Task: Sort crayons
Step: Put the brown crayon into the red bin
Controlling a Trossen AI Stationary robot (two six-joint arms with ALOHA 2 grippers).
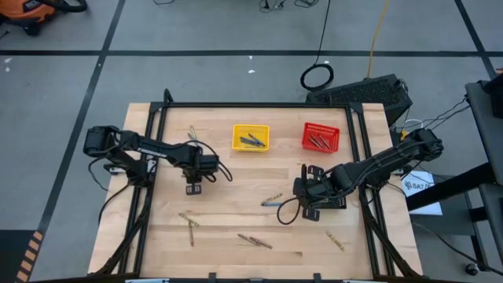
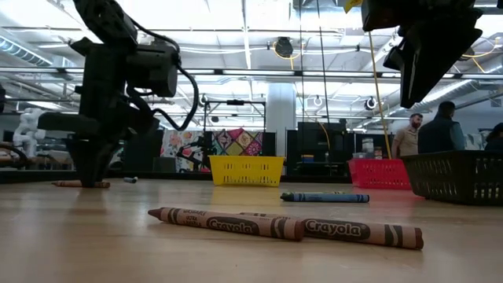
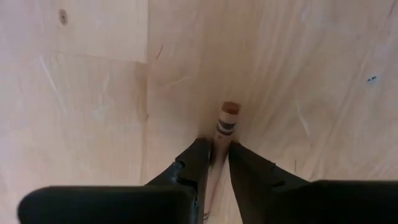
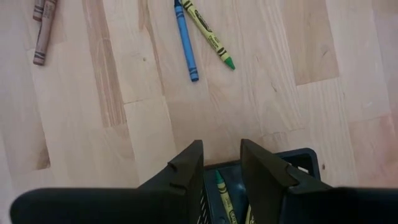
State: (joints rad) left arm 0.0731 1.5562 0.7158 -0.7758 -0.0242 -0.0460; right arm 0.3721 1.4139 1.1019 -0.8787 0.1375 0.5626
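The left arm's [image 1: 141, 145] jaws are closing on a brown crayon [image 3: 227, 121] that lies flat on the surface [image 1: 236, 259], left of its middle; the crayon's blunt end sticks out past the tips

The right arm's [image 1: 385, 161] jaws stand apart over a black basket [image 4: 298, 162] toward the right edge, and a green crayon [image 4: 219, 186] lies in the basket beneath the gap

A blue crayon [image 4: 186, 40] and a yellow-green crayon [image 4: 208, 34] lie side by side near the middle of the surface, touching at one end and just beside the black basket. More loose crayons [image 1: 255, 240] are scattered toward the near edge, two brown ones [image 2: 283, 226] overlapping end to end

Along the far edge sit a yellow basket [image 1: 251, 137] and a red basket [image 1: 321, 137], well apart, each with crayons inside
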